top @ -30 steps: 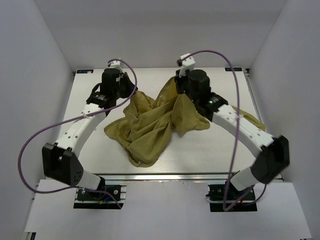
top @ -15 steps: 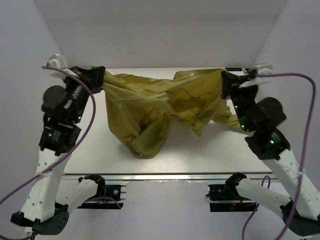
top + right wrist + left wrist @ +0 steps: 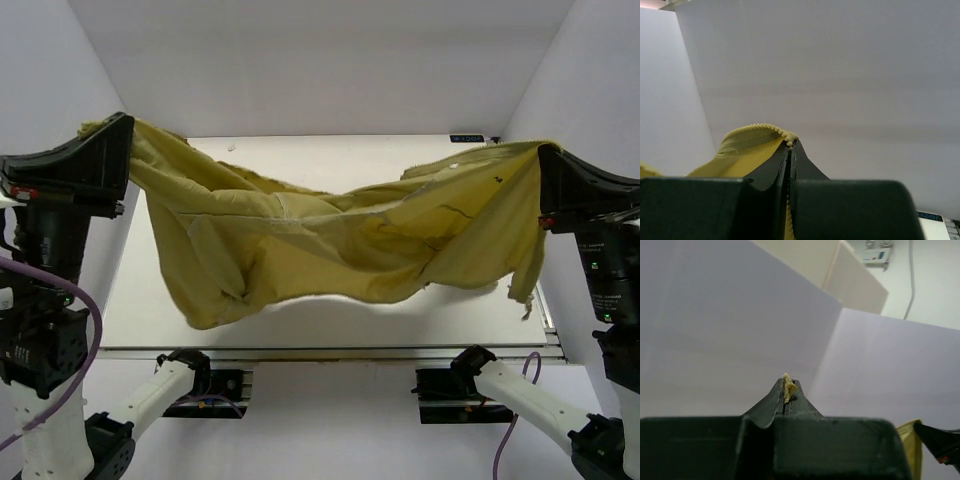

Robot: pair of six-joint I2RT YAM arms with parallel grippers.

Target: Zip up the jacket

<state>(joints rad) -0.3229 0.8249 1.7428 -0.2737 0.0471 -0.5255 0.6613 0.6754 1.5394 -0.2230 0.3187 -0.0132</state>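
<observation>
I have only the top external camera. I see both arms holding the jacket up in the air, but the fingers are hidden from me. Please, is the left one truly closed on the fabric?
Observer: Yes. In the left wrist view the left fingers are pressed together, with a small tuft of the jacket poking out at their tips.
Operator: Thank you. And which part of it does the right one hold?
Observer: The right fingers are shut on a folded edge lined with a row of small beads, apparently zipper teeth.
</observation>
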